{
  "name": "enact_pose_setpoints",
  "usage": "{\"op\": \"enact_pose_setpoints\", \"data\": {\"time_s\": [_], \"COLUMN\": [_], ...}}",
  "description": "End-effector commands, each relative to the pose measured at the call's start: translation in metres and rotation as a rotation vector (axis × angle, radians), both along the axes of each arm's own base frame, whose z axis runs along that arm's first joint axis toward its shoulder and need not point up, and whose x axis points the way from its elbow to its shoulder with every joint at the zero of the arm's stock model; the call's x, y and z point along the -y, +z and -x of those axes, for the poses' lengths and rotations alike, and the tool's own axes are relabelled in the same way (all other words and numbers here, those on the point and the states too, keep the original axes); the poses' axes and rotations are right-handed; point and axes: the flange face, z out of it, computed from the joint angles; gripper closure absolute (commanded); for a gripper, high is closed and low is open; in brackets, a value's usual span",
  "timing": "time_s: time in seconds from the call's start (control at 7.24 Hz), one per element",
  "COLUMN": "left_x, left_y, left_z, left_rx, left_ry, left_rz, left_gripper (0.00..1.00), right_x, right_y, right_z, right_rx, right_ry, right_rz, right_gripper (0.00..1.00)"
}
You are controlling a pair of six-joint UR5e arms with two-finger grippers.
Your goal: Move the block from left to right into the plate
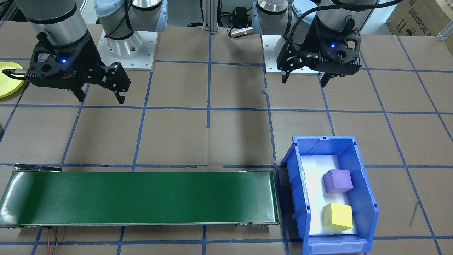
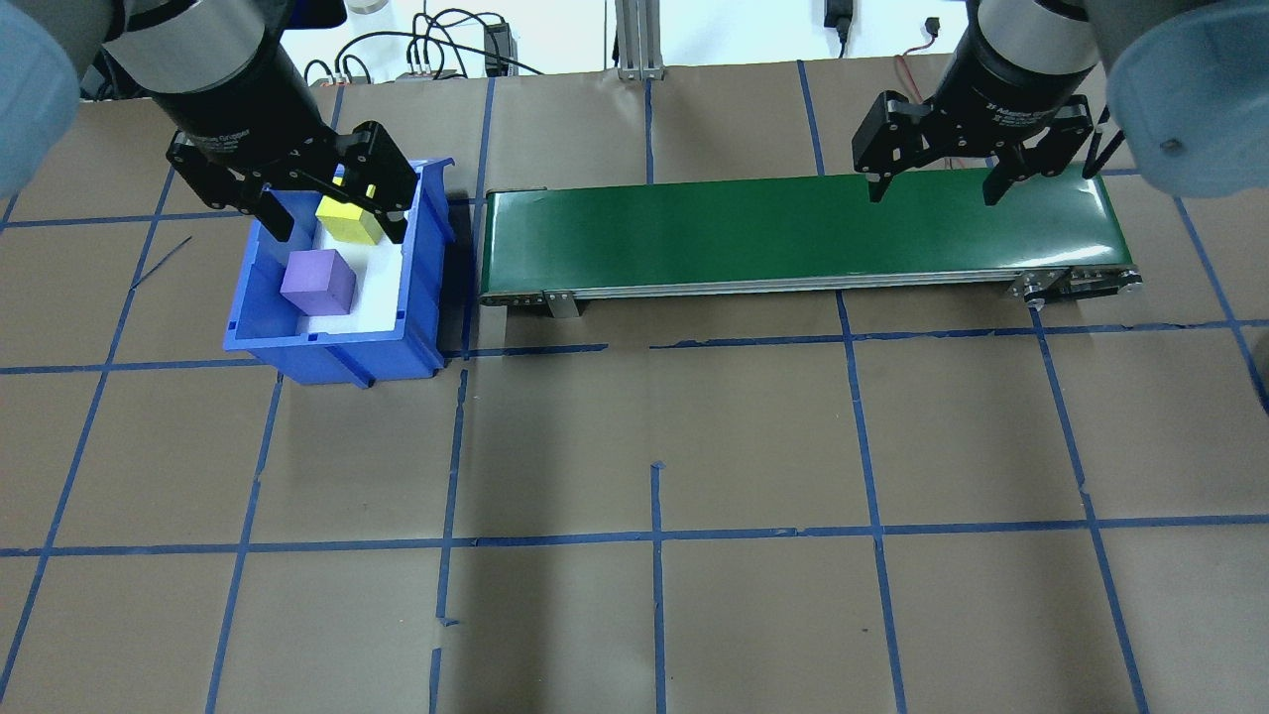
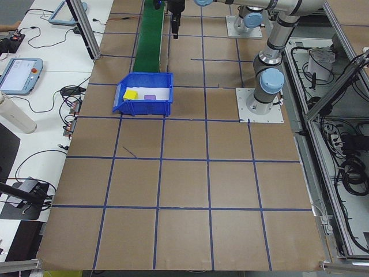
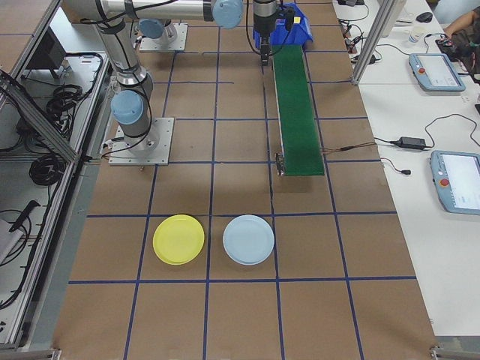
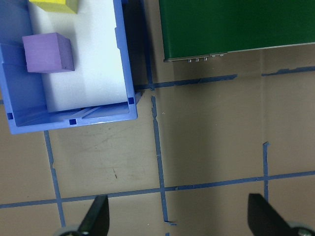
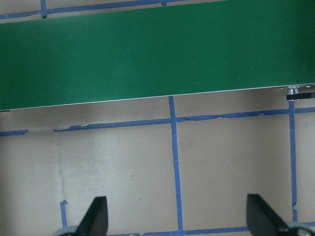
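Two blocks lie in a blue bin (image 2: 260,297) at the table's left end: a purple block (image 2: 318,283) (image 1: 338,180) and a yellow block (image 2: 349,220) (image 1: 338,216). My left gripper (image 2: 337,230) (image 1: 304,82) hangs open, high above the table and short of the bin, holding nothing. The left wrist view shows the purple block (image 5: 48,52) ahead of its fingers. My right gripper (image 2: 933,195) (image 1: 101,99) is open and empty, high near the right end of the green conveyor belt (image 2: 793,233). The yellow plate (image 4: 178,239) (image 1: 9,79) lies on the table beyond the belt's right end.
The conveyor belt (image 1: 141,198) runs from beside the bin toward the right side. A pale blue plate (image 4: 248,239) lies next to the yellow one. Brown paper with blue tape lines covers the table. Tablets and cables sit on side benches.
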Motion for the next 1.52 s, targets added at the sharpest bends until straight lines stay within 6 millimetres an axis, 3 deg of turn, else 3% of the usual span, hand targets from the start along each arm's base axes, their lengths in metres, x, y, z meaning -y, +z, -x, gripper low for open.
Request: {"op": "enact_pose_setpoints", "data": {"time_s": [0.0,0.41,0.69,0.83,0.97,1.24,1.38], "left_x": [0.001,0.005,0.021,0.044,0.078,0.150,0.173], "left_y": [0.000,-0.001,-0.023,-0.040,-0.065,-0.134,-0.143], "left_z": [-0.002,-0.007,-0.053,-0.077,-0.089,-0.099,-0.111], "left_rx": [-0.001,-0.003,-0.010,-0.024,-0.026,0.000,0.013], "left_ry": [0.001,-0.073,-0.175,-0.187,-0.175,-0.239,-0.340], "left_rz": [0.002,0.016,-0.022,-0.008,-0.018,0.091,0.111], "left_gripper": [0.00,0.00,0.00,0.00,0.00,0.00,0.00], "right_x": [0.000,0.000,0.000,0.000,0.000,0.001,0.000], "right_y": [0.000,0.000,-0.001,0.000,0.000,-0.001,0.000], "right_z": [0.000,0.000,0.000,0.000,0.000,0.001,0.001], "right_rx": [0.000,0.000,0.000,0.000,0.000,0.000,0.000], "right_ry": [0.000,0.000,0.000,0.000,0.000,-0.002,-0.002], "right_rz": [0.001,-0.001,-0.003,-0.001,0.001,-0.001,0.001], "right_gripper": [0.00,0.00,0.00,0.00,0.00,0.00,0.00]}}
